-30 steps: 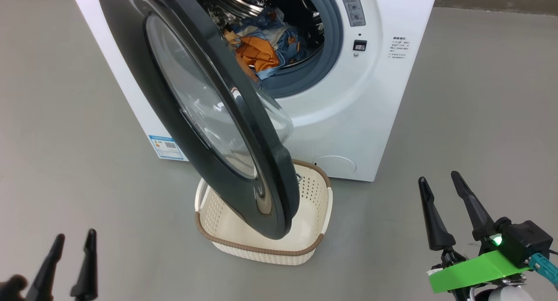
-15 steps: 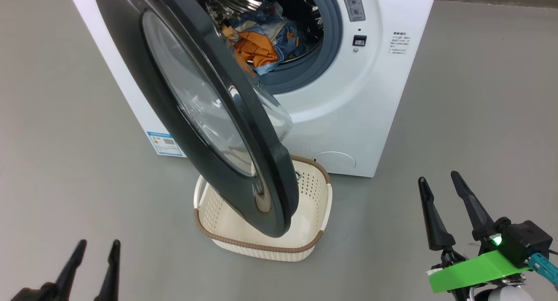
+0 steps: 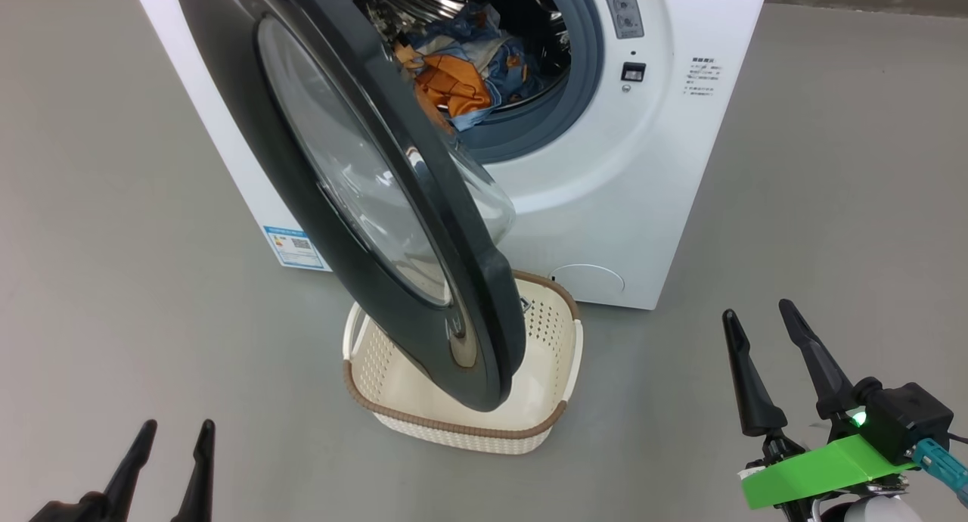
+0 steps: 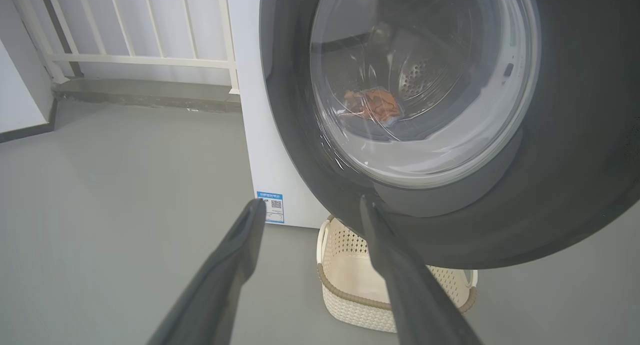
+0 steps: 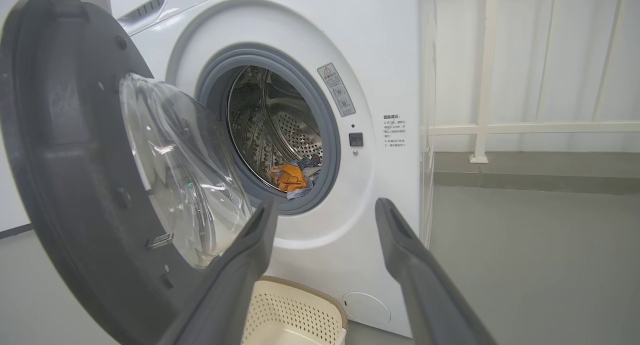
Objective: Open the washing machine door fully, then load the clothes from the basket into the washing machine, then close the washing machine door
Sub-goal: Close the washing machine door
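Door [image 3: 355,197] half open, clothes [image 3: 454,91] in drum [image 5: 280,135]
My left gripper [image 3: 176,429] at 7 o'clock, right gripper [image 3: 756,310] at 4, both released

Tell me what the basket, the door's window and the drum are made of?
The basket looks like cream plastic: moulded rows of small holes, brown woven-look rim. The door's window seems clear glass, maybe clear plastic: see-through and glinting. The drum looks like shiny steel: punched holes, mirror-like reflections.

Clothes [image 3: 461,91] in washing machine [image 3: 605,197]; door [image 3: 340,174] open above basket [image 3: 454,431].
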Robot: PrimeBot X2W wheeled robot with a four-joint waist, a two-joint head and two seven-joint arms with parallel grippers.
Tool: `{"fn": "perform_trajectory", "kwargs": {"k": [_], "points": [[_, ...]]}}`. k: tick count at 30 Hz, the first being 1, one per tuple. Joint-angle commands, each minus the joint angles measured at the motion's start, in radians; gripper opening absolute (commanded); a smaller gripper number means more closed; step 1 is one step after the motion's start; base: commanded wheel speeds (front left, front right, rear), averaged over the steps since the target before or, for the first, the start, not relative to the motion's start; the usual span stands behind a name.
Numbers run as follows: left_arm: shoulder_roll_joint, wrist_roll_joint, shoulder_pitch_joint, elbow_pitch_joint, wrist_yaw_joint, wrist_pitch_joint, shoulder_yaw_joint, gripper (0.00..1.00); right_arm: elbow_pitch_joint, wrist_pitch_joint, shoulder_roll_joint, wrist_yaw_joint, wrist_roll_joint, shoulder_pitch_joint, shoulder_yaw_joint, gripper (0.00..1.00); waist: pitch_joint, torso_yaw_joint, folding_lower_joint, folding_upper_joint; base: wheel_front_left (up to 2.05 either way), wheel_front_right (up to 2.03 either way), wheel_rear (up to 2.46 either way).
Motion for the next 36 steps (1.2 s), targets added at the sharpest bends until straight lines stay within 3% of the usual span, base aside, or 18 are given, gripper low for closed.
{"fn": "perform_trajectory", "kwargs": {"k": [1,11,36], "points": [[0.019,0.010,-0.026,-0.022,0.001,-0.009,0.033,1.00,-0.020,-0.008,-0.007,0.005,-0.003,-0.035,0.024,1.00,-0.001,0.002,0.0000,0.0000,0.00,0.00,0.00],[0.015,0.019,-0.022,-0.040,0.001,-0.009,0.029,1.00,-0.020,-0.008,-0.010,0.005,0.000,-0.031,0.021,1.00,-0.006,0.001,0.0000,0.0000,0.00,0.00,0.00],[0.049,0.024,-0.042,-0.091,0.001,-0.009,-0.017,1.00,-0.036,-0.008,0.015,0.005,-0.010,0.050,-0.061,1.00,0.006,-0.077,0.0000,0.0000,0.00,0.00,0.00]]}}
